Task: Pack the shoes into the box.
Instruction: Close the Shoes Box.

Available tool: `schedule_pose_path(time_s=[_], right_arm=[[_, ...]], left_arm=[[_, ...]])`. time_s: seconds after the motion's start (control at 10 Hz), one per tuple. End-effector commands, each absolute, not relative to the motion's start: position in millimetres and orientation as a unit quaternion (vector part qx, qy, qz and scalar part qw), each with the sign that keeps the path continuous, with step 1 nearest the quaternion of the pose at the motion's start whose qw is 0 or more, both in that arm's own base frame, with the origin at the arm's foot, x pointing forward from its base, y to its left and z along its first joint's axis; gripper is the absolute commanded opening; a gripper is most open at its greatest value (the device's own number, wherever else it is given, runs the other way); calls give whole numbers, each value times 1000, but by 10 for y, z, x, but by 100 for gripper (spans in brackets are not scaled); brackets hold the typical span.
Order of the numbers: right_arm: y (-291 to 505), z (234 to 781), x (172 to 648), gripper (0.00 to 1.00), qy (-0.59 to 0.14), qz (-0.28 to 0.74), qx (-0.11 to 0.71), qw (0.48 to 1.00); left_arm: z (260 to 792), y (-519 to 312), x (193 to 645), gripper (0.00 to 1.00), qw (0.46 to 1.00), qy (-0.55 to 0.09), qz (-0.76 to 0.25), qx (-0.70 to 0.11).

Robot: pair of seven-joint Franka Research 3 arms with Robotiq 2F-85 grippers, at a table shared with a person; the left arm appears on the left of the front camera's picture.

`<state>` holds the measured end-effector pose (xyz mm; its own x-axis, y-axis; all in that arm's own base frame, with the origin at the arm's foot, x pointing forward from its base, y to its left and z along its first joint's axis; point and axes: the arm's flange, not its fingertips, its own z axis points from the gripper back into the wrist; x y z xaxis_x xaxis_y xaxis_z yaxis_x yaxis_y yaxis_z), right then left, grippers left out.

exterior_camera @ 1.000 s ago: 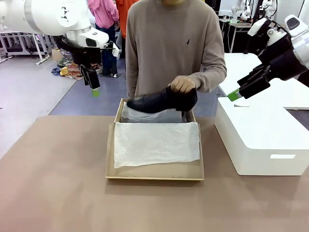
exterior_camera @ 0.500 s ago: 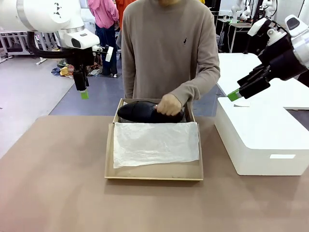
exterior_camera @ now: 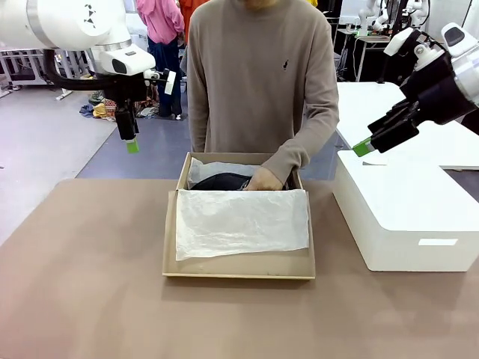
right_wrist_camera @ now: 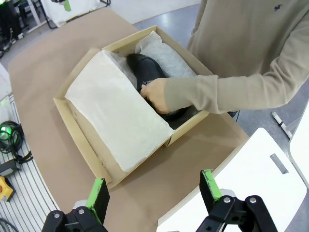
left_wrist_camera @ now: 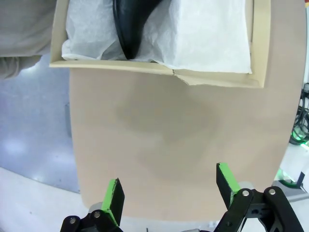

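1. Looking across the table (exterior_camera: 90, 284) in the front view, a small dark emblem on the person's sweater and a pale label on the white box (exterior_camera: 404, 217) are both too small to read. A glossy black shoe (exterior_camera: 223, 182) lies in the far end of the tan cardboard box (exterior_camera: 171, 247), with the person's hand (exterior_camera: 264, 179) on it. White tissue paper (exterior_camera: 239, 221) covers the near part. The left gripper (exterior_camera: 132, 142) hangs above the table's far left edge, and the right gripper (exterior_camera: 364, 147) hangs over the white box.
2. In the left wrist view, the left gripper's green-padded fingers (left_wrist_camera: 112, 200) stand wide apart and empty over bare tabletop. Beyond them, the shoe's smooth dark toe rests on crumpled tissue inside the box.
3. In the right wrist view, the right gripper's fingers (right_wrist_camera: 99, 191) are spread wide and hold nothing, high above the table. The person's hand is curled around the shiny shoe's middle, at the box end nearest the person.
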<state>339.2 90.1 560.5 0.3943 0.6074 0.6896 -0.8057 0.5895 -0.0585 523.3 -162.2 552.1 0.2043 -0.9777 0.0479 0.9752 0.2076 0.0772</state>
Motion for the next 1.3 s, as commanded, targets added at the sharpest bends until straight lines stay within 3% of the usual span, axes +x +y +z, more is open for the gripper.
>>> schedule_pose_path(time_s=[0.0,0.2,0.3,0.7,0.8,1.2], right_arm=[[904,5604,3394,100,-347,429,146,821],[904,5604,3394,100,-347,429,146,821],[904,5604,3394,100,-347,429,146,821],[904,5604,3394,100,-347,429,146,821],[904,5604,3394,100,-347,429,146,821],[904,5604,3394,100,-347,429,146,821]], left_arm=[[5525,-1629,5230,100,781,-49,-623,12],[5518,-1585,5226,100,773,-50,-632,16],[5519,-1522,5223,86,769,-59,-636,8],[5545,-1368,5238,12,737,-86,-670,-19],[5545,-1340,5244,0,725,-97,-682,-25],[5561,-1273,5254,0,680,-116,-723,-35]])
